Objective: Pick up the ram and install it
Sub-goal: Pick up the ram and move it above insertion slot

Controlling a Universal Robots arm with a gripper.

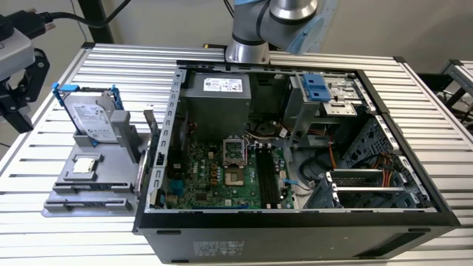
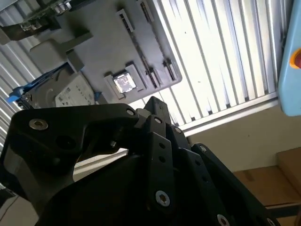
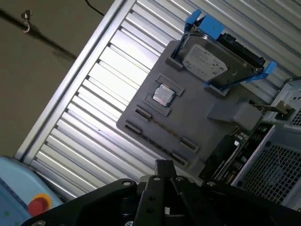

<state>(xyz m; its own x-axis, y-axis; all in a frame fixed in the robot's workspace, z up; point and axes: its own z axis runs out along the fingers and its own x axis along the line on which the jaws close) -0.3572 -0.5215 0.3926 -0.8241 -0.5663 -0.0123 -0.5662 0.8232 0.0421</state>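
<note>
The ram (image 1: 149, 124) is two thin dark sticks standing on edge in the long holders at the front of the grey holder tray (image 1: 88, 194); in the first wrist view the ram (image 3: 231, 151) shows on the tray, beside the chip. The black ram slots (image 1: 268, 176) lie on the green motherboard inside the open case. My gripper (image 1: 19, 113) hangs at the exterior view's left, beyond the tray and well apart from the ram. In both wrist views its black fingers (image 3: 163, 165) (image 2: 153, 102) meet at the tip with nothing between them.
A silver hard drive in a blue frame (image 1: 92, 116) stands at the back of the tray, and a small square silver chip (image 1: 85, 164) lies in front of it. The case's wall (image 1: 164, 138) rises beside the tray. A blue box with a red button (image 3: 28, 200) sits off the table.
</note>
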